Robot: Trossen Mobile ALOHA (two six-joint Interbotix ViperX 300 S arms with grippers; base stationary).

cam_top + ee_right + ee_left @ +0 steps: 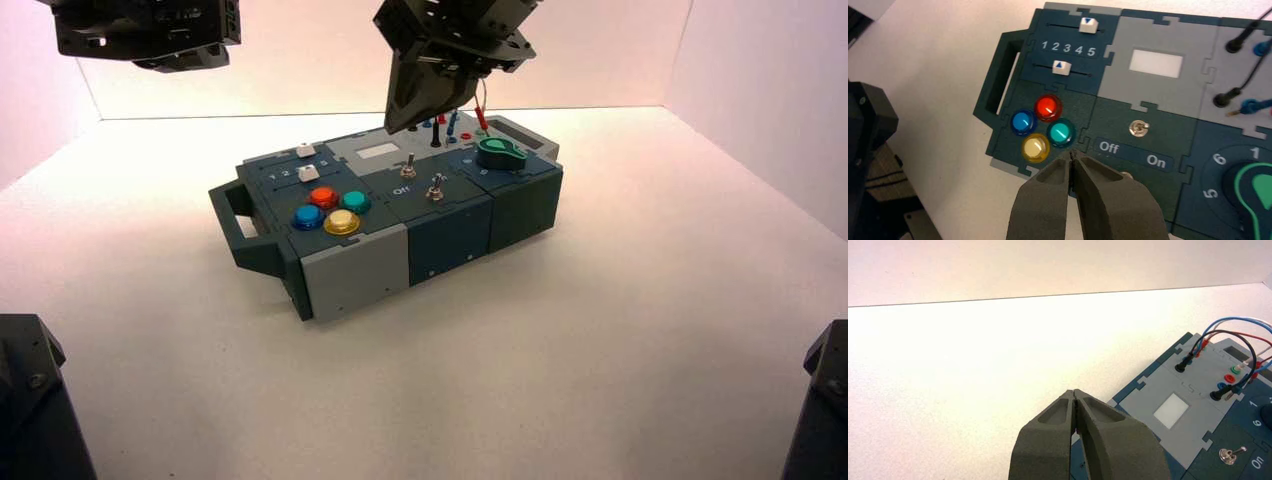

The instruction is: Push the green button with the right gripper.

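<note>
I have the right gripper (1072, 153) above the middle part of the box (449, 226), its jaws clenched with nothing between them. The green button (1061, 132) sits in the cluster of four near the box's left end, beside the red button (1048, 107) and the yellow button (1035, 148), with the blue button (1023, 122) across from it. The tips are near it in my wrist view, but I see no contact.

There is nothing here to take hold of: the button is a low, rounded dome in a collar, so I want the joined tips on its crown as one blunt prod. I judge the cap to be smooth, hard plastic, slippery enough that an off-centre or slanted push could skate off towards the red or yellow neighbour. I expect a light spring and a short travel, so a straight, gentle push should do; leaning hard could strain the cap or shove the box along the bench (560, 350). The box looks broad and steady enough to take a modest press. The next move, as I judge it, is to line up over the dome, then lower.

The left gripper (1072, 392) is parked beyond the box's far left side, jaws together.
</note>
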